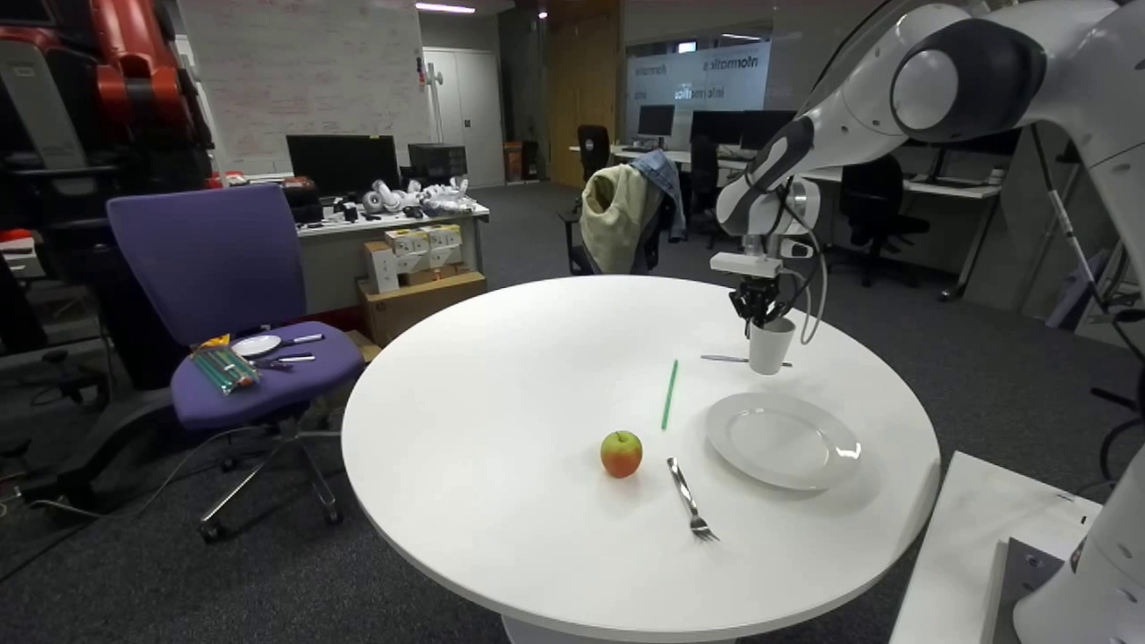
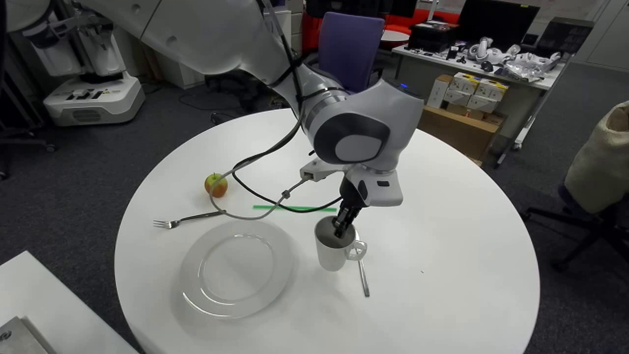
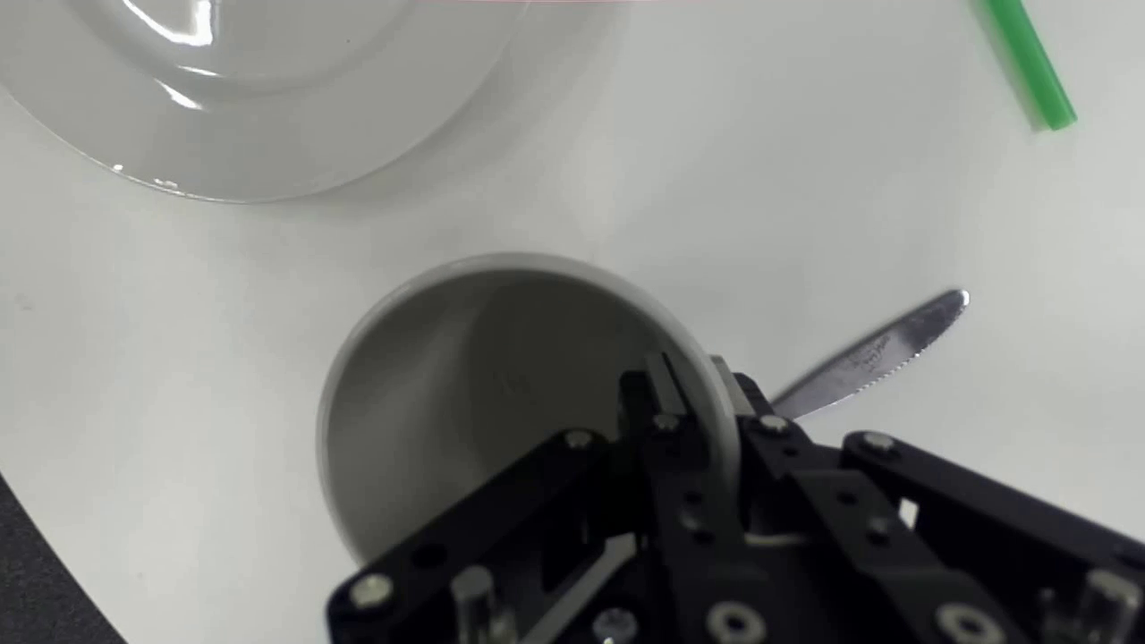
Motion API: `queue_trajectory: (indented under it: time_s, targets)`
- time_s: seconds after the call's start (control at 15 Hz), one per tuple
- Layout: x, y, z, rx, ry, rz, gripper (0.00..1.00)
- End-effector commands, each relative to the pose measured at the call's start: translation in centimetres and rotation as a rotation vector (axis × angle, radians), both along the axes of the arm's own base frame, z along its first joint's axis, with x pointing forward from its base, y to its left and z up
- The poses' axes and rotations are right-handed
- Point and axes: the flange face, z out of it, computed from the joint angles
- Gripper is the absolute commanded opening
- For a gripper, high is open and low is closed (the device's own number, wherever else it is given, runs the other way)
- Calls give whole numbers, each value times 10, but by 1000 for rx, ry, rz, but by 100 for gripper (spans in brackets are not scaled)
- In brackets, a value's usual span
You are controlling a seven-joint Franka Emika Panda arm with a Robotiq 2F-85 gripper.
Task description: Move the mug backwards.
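- Though the round white table point(image 1: 501, 411) spreads below, whether the mug point(image 2: 330, 253) touches it is unclear.
- Plate point(image 1: 780, 438): near the mug, which is between it and the knife point(image 2: 364, 280).
- Gripper point(image 3: 702, 385): pinching the mug's wall at the rim point(image 3: 514, 261), one finger point(image 3: 635, 407) inside, one outside.
- Mug: likely ceramic, so stiff, fairly light, slick-glazed and chippable; this lopsided hold could let it tilt.
- Handle point(image 2: 362, 249): free, usable, though the rim seems the easier hold.
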Motion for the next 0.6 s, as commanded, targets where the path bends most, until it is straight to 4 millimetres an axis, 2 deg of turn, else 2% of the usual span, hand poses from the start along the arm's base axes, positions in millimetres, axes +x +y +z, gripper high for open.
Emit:
queue_trajectory:
  time_s: [0.0, 0.53]
  targets:
    - [5, -4, 10, 46, -21, -63, 3]
    - [2, -6, 3, 19, -7, -202, 3]
